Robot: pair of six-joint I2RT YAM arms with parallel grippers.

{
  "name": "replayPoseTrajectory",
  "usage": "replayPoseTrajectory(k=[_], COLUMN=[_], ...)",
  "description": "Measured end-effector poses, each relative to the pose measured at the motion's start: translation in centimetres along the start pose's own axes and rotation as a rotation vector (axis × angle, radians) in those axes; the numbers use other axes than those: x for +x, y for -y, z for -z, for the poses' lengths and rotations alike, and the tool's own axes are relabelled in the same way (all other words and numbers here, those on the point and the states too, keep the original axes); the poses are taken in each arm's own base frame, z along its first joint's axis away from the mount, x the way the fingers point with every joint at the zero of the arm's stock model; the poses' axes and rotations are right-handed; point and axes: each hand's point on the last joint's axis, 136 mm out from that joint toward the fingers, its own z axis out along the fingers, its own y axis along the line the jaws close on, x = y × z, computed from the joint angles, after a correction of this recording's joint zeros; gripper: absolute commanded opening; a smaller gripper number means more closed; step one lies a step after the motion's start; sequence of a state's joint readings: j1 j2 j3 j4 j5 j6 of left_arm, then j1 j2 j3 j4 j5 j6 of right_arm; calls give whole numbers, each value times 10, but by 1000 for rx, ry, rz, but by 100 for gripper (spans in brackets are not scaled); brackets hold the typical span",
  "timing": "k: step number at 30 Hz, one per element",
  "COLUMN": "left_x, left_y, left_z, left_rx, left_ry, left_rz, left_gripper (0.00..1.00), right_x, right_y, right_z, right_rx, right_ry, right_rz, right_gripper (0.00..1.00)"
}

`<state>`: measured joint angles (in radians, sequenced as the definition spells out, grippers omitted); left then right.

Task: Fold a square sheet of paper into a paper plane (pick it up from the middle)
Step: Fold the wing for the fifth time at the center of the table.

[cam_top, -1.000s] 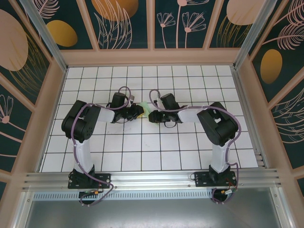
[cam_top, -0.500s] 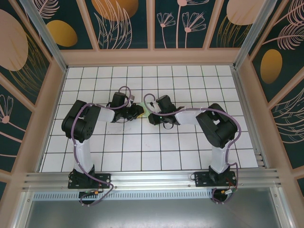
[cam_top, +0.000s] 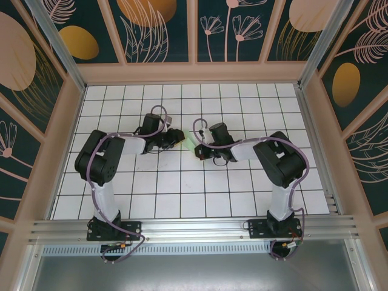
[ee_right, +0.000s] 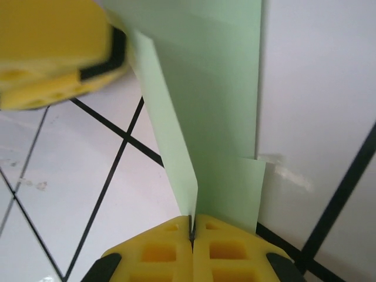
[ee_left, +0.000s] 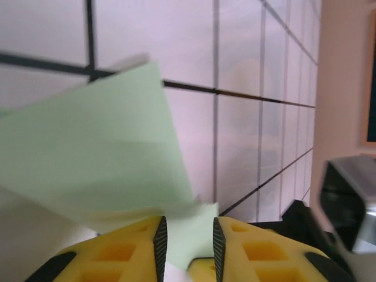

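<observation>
The sheet of paper [cam_top: 190, 143], pale mint green and folded into layers, lies on or just over the white grid table between the two grippers. My right gripper [cam_top: 199, 150] is shut on it. In the right wrist view the yellow fingertips [ee_right: 192, 226] pinch a creased edge, and the paper [ee_right: 217, 88] rises away in two flaps. My left gripper [cam_top: 179, 138] is at the paper's left end. In the left wrist view its jaws [ee_left: 188, 235] stand apart with a paper [ee_left: 94, 158] flap lying loose in the gap. One left finger [ee_right: 53, 53] appears at the top left of the right wrist view.
The white tiled table [cam_top: 182, 188] is boxed in by peach-framed walls [cam_top: 194, 73] at the back and both sides. An aluminium rail [cam_top: 194, 227] runs along the near edge by the arm bases. Bare tiles lie in front of and behind the grippers.
The right gripper's jaws closed onto the paper and it shifted slightly right. The left gripper's jaws parted and it moved a little toward the back. The paper now shows more between them.
</observation>
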<state>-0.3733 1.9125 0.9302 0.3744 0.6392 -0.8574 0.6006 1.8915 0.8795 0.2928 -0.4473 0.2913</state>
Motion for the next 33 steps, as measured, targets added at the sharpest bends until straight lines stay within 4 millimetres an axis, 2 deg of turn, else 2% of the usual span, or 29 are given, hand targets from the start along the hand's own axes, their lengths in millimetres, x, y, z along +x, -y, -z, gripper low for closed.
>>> replayPoseTrajectory(k=[2,5,11,15,23,33], left_x=[-5,-8,3,8,28,40], left_y=[12,20,12,14,8,-5], left_z=[5,9,9,4,-10,-9], left_rx=[29,59,66,78,74,54], left_ry=[27,48,39,26,-33,-50], left_rz=[-30,-58,-58,-69,-66,-47], left_gripper=[33,33,33,32,27,25], right_x=[2,3,4,4,11,10], right_y=[0,0,-8,-13,-9,-8], right_z=[2,5,9,9,4,2], right_rx=[-34,-78,-152,-181,-183,-188], right_ry=[6,13,16,11,-16,-37], right_rz=[-39,-94,-184,-215,-259,-299], right_gripper=[0,0,0,0,0,0])
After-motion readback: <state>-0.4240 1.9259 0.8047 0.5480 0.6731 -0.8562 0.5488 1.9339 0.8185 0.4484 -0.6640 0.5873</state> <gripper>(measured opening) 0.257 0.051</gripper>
